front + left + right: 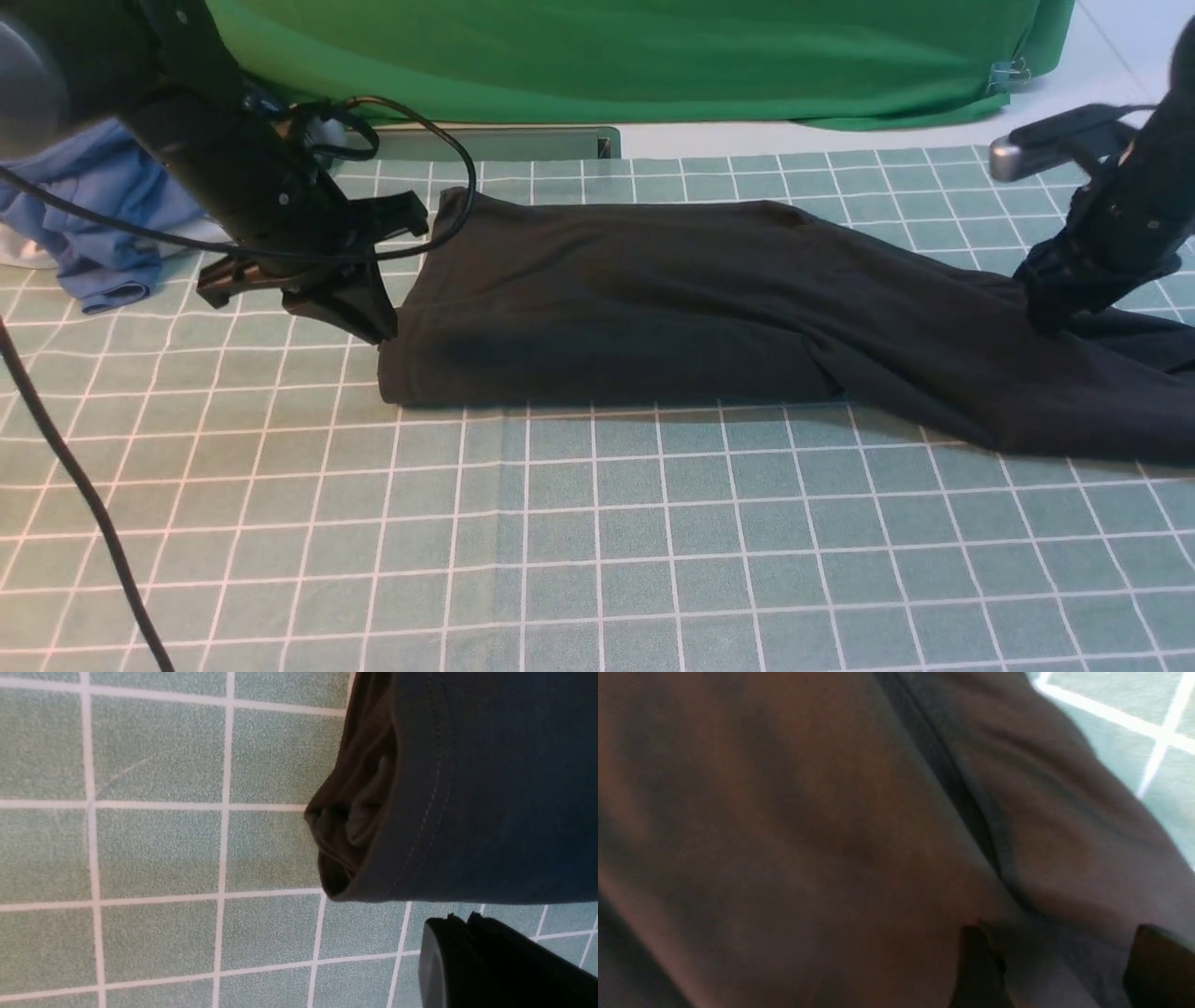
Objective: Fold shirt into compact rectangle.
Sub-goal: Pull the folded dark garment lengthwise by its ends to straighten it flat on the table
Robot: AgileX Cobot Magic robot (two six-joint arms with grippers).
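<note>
Shirt (pixel 653 299) folded lengthwise, on grid mat (pixel 597 541)

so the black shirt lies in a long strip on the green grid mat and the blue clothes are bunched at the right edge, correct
No: the bunched blue clothes sit at the left edge, as the front view shows. The black soft-fabric shirt does lie in a long strip on the green grid mat.
</note>
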